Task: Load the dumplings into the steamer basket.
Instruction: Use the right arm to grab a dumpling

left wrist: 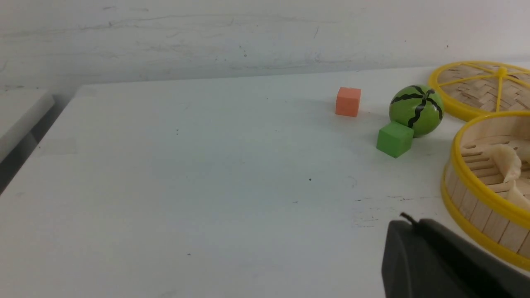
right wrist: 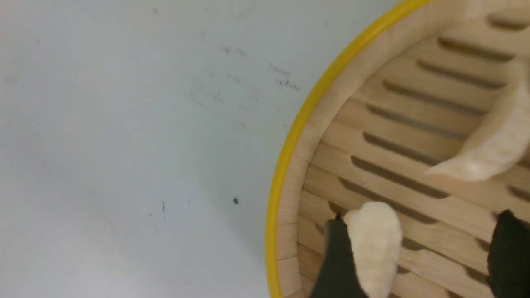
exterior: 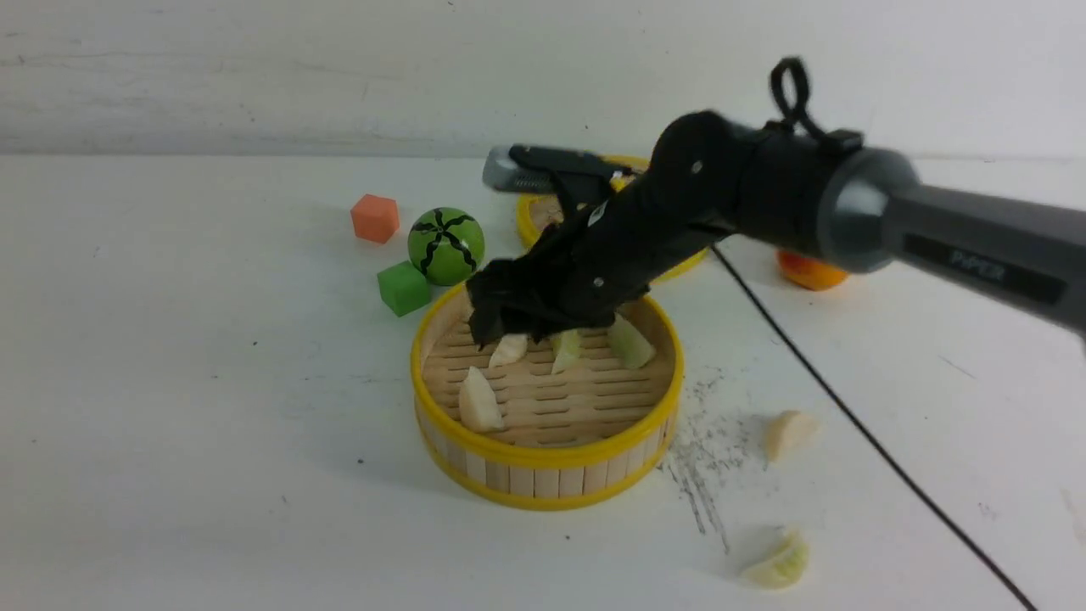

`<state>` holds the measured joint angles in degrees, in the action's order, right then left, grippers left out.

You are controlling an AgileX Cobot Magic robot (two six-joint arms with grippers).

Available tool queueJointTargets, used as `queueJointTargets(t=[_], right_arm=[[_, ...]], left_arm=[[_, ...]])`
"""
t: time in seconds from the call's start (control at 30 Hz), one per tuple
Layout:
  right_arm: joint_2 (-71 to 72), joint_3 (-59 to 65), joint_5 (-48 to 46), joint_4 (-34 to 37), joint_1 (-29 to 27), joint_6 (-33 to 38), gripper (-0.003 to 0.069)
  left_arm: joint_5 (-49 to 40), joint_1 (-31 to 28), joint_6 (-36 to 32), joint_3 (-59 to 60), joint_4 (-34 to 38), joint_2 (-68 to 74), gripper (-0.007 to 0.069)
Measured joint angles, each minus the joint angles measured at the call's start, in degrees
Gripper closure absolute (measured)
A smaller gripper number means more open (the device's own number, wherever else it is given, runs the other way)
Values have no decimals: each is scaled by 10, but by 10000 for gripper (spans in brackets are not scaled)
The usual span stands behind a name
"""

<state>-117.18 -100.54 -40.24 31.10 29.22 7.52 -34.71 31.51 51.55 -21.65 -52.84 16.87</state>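
Observation:
The steamer basket [exterior: 543,458] stands mid-table with several dumplings on its slatted floor: a white one [exterior: 479,400] near the front, two green ones [exterior: 566,348] [exterior: 630,342] at the back. My right gripper [exterior: 517,331] moves over the basket and is open. A white dumpling [right wrist: 374,244] lies on the slats below the fingers, touching neither. Outside the basket, a white dumpling [exterior: 789,433] and a green dumpling [exterior: 779,564] lie on the table to the right. My left gripper [left wrist: 408,221] is shut and empty, left of the basket [left wrist: 476,186].
The woven lid [left wrist: 480,89] lies behind the basket. A watermelon ball [exterior: 446,245], a green cube [exterior: 404,288] and an orange cube [exterior: 374,217] sit at the back left. An orange object [exterior: 810,271] and a black cable [exterior: 848,416] are on the right.

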Motion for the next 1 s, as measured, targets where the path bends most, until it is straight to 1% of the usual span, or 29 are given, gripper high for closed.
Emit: queueJointTargets(t=[0.1, 0.17, 0.23, 0.3, 0.33, 0.4, 0.47, 0.5, 0.53, 0.63, 0.7, 0.77, 1.0], right_arm=[[67, 0, -30, -54, -34, -10, 200], [106, 0, -56, -102, -56, -36, 200], [144, 13, -96, -165, -90, -83, 200], [155, 32, -107, -189, -101, -103, 200], [178, 97, -123, -224, -123, -126, 200], [186, 175, -116, -236, -130, -133, 200], [187, 261, -73, -232, -130, -149, 200], [186, 296, -36, -225, -129, -162, 200], [186, 302, -19, -223, -129, -169, 200], [173, 367, 99, -200, -128, -223, 200], [155, 380, 144, -199, -126, -246, 200], [136, 382, 158, -211, -123, -252, 200], [90, 382, 234, -257, -121, -273, 207]], left_arm=[[2, 0, 0, 0, 0, 0, 624], [7, 0, 0, 0, 0, 0, 623], [16, 0, 2, 0, 3, 0, 623], [19, 0, 2, 0, 5, 0, 622], [22, 0, 2, 0, 8, 0, 622], [27, 0, 3, 0, 9, 0, 622], [52, 0, 12, 0, 9, 0, 619], [72, 0, 15, 0, 9, 0, 618], [76, 0, 15, 0, 9, 0, 617], [138, 0, 21, 0, 5, 1, 615], [164, 0, 21, 0, 0, 4, 615], [177, 0, 26, 0, -1, 15, 614], [179, 0, 38, 0, -2, 27, 608]])
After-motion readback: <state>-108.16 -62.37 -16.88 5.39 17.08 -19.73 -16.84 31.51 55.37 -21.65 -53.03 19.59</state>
